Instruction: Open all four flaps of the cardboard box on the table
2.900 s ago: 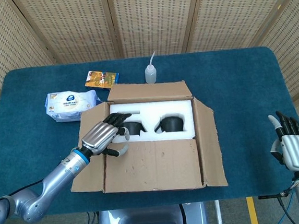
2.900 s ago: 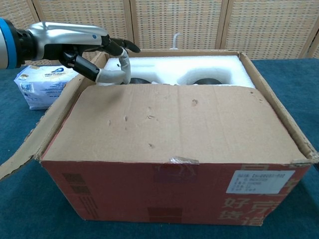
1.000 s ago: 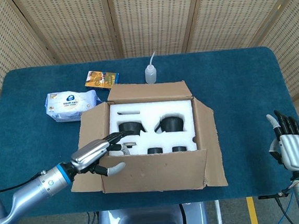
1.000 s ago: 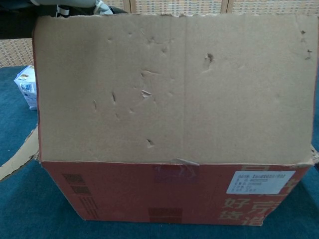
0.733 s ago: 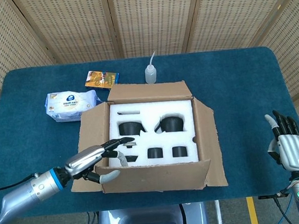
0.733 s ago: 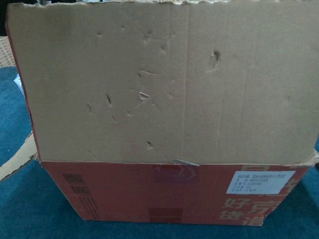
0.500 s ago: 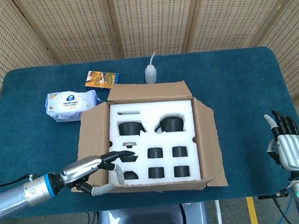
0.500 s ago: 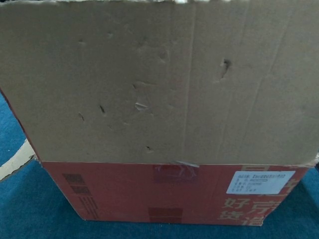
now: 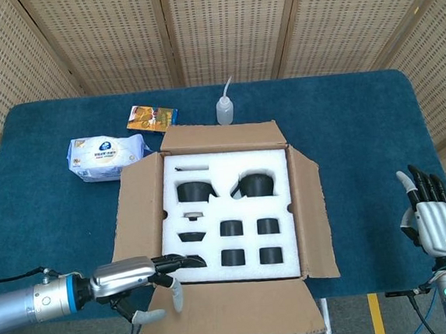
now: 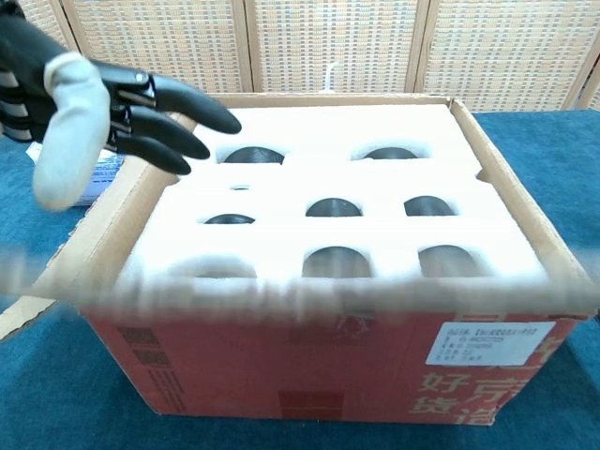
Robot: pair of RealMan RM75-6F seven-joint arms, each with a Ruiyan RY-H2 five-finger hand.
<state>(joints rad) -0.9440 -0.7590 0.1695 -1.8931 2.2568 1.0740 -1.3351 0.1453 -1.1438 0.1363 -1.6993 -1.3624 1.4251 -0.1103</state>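
Note:
The cardboard box sits mid-table with its flaps folded outward. The near flap now hangs out over the table's front edge; in the chest view it shows only as a blurred band. Inside lies white foam with several dark round pockets. My left hand hovers at the box's near left corner, fingers stretched flat over the foam edge, holding nothing. My right hand is held level at the table's right front, fingers apart and empty.
A wipes pack lies left of the box, an orange packet behind it. A squeeze bottle stands just behind the far flap. Slatted panels close off the back.
The near flap swung from upright to folded out toward me, uncovering the whole foam insert. My left hand drew back and up. The right hand stayed put.

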